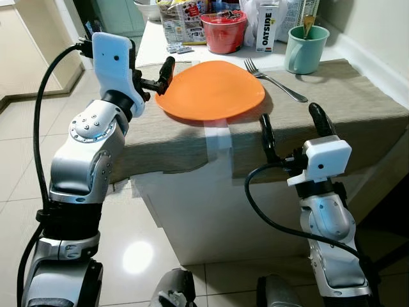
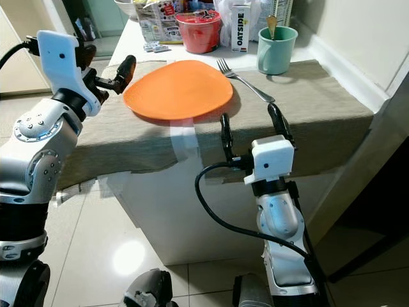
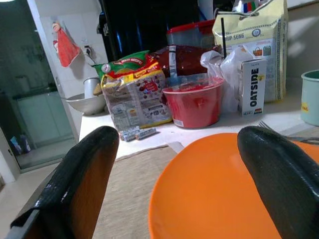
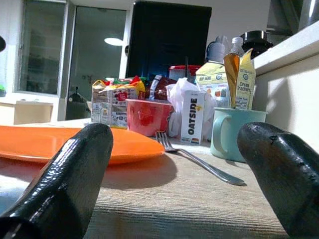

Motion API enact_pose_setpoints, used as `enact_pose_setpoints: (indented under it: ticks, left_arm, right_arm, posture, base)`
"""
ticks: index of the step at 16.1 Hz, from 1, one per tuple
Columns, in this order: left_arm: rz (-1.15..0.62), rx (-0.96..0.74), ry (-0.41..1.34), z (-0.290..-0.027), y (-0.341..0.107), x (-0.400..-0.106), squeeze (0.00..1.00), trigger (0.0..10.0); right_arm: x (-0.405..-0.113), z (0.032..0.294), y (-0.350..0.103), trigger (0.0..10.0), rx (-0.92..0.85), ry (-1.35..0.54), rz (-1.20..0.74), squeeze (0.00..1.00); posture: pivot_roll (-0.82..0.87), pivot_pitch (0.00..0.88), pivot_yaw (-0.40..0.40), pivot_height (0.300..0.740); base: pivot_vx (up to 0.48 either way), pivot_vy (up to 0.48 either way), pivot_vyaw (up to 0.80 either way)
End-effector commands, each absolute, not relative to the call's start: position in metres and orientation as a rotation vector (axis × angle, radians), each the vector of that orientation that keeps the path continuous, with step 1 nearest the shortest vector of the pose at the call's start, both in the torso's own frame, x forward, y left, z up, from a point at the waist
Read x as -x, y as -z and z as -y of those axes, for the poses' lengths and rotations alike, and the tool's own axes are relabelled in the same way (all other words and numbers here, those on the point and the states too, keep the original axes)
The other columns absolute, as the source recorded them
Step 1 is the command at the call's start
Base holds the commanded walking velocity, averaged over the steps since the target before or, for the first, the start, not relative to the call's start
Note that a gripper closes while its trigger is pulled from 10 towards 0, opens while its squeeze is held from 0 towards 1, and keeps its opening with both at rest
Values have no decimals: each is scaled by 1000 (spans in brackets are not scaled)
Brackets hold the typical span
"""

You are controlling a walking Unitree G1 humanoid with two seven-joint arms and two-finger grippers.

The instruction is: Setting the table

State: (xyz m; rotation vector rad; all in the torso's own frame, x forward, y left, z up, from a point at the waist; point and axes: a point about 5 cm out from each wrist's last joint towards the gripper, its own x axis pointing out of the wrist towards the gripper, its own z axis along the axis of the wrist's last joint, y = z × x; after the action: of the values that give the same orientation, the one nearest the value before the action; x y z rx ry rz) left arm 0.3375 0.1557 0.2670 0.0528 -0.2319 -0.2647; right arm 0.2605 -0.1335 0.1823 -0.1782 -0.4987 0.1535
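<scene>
**End effectors spread at the plate, fork and mug in place**

Left end effector raised at the orange plate's left rim, black fingers spread wide with nothing between them, one tip close against the plate edge; contact not clear. Plate lying flat on the beige cloth that covers the front of the surface, its near edge reaching the cloth's front fold. Strip of pale tape running down the cloth's front drop just below the plate.

Behind the plate, toward the wall: colourful snack packet, red tub, Oatside carton, standing together on the bare white part of the surface. Pale bowl further back beyond the snack packet.

Right of the plate, just beside its rim: fork lying on the cloth, tines toward the wall, handle angled away from the plate. Beyond the fork, well right of the plate: teal mug standing upright with something tucked in it.

Below and right of the plate, at the cloth's front edge: right end effector pointing upward, fingers held wide apart and empty, tips level with the surface edge.
</scene>
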Motion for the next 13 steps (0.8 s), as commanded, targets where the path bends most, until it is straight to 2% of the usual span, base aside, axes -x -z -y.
enact_pose_setpoints:
  ticks: [1,6,7,10,13]
  left_arm:
    - [235,-15,267,-161,-264,-336,0,0]
    - [216,-97,253,-161,-257,-338,0,0]
    - [201,-88,250,-160,-255,-339,0,10000]
    - [195,-72,223,-164,-254,-341,0,10000]
    - [199,-64,221,-164,-253,-340,0,10000]
  right_arm:
    - [-260,130,-182,10000,179,-160,499,0]
    - [-261,130,-181,10000,183,-166,496,0]
    - [-261,130,-181,10000,184,-166,496,0]
    - [-262,129,-181,10000,168,-169,487,0]
    - [-265,131,-179,10000,179,-157,474,0]
  posture:
    - [-124,0,124,666]
    - [-123,0,119,666]
    - [-123,0,119,666]
    - [-120,0,117,666]
    - [-117,0,113,690]
  base:
    - [0,0,0]
    - [0,0,0]
    - [0,0,0]
    - [0,0,0]
    - [0,0,0]
